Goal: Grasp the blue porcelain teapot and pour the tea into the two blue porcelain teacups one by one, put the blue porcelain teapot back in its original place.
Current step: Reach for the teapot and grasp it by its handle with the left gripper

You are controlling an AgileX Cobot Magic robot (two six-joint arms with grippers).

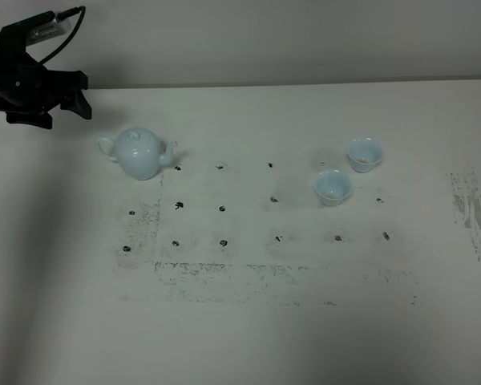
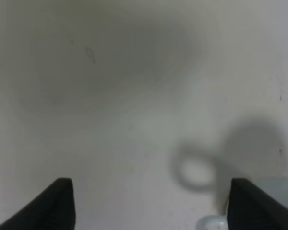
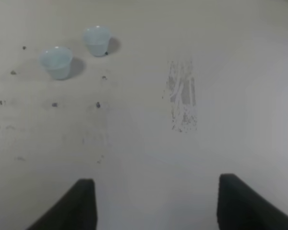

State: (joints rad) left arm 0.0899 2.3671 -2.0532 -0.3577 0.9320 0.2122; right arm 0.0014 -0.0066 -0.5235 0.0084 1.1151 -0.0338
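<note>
The blue porcelain teapot (image 1: 140, 152) stands upright on the table (image 1: 240, 345) with its lid on. Its loop handle (image 1: 104, 145) faces the left gripper (image 2: 151, 191). Its spout (image 1: 170, 152) faces the 2 teacups. The nearer teacup (image 1: 333, 186) and the farther teacup (image 1: 365, 154) stand upright, well apart from the teapot on its spout side and just beside each other.

The left gripper hovers off the teapot's handle side, jaws spread wide and empty. In its wrist view the handle lies beside 1 finger, between the 2. The right gripper (image 3: 156, 184) is also spread wide and empty, beyond the teacups from the teapot.

The step in hand appears to be the approach:
1. Centre the jaws on the loop.
2. Close firmly, since the glaze looks slippery.
3. Lift vertically before moving toward the nearer teacup.
</note>
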